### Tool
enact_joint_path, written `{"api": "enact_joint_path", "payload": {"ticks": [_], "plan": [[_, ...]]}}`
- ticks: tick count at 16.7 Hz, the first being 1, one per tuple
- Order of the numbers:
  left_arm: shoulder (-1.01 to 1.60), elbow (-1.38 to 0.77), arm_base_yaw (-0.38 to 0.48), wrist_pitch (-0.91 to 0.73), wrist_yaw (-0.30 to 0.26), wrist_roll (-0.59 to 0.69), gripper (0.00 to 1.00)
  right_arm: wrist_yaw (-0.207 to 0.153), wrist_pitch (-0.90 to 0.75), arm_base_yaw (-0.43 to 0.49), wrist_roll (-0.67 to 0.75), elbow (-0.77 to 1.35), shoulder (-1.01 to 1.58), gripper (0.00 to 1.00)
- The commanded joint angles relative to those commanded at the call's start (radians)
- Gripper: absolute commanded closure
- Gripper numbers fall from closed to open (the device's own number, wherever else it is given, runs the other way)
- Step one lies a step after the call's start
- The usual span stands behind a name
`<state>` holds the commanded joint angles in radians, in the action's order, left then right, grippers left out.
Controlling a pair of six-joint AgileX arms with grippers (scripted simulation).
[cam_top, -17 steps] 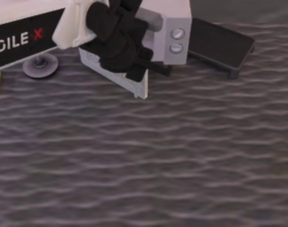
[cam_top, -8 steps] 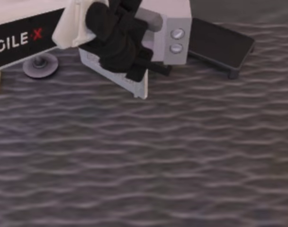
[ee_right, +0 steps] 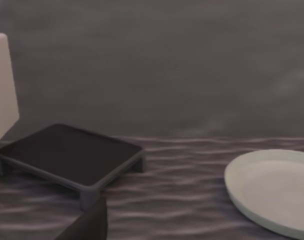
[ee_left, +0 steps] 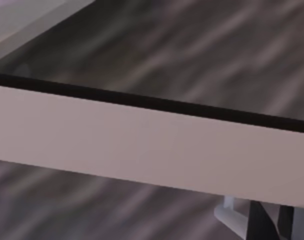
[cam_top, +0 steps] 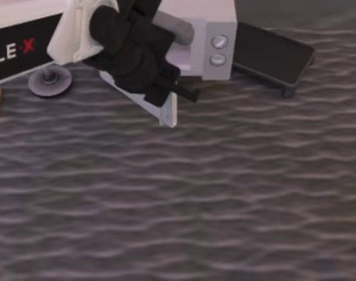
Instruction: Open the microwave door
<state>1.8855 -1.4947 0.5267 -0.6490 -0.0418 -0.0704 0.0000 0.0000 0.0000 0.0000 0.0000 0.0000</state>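
Note:
The light grey microwave stands at the table's far edge, its two round knobs facing front. The microwave door hangs swung out on its left hinge, free edge toward the table's middle. My left gripper, black, reaches over the door from the left and is shut on the door's handle. In the left wrist view the door's pale edge runs across the picture, with a dark finger beside the handle. Of my right gripper only one dark finger shows, in its own wrist view; that arm is outside the top view.
A flat black slab on short legs lies just right of the microwave, also seen as the slab in the right wrist view. A white plate lies farther right. A grey round disc sits left of the door.
The left gripper has moved left and the door has swung wider open with it. The oven's cavity shows more.

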Motion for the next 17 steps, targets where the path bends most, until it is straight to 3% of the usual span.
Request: {"api": "enact_joint_path", "payload": {"ticks": [3, 17], "plan": [[-0.019, 0.027, -0.014, 0.004, -0.022, -0.041, 1.00, 0.000, 0.000, 0.000, 0.000, 0.000, 0.000, 0.00], [-0.019, 0.027, -0.014, 0.004, -0.022, -0.041, 1.00, 0.000, 0.000, 0.000, 0.000, 0.000, 0.000, 0.00]]}}
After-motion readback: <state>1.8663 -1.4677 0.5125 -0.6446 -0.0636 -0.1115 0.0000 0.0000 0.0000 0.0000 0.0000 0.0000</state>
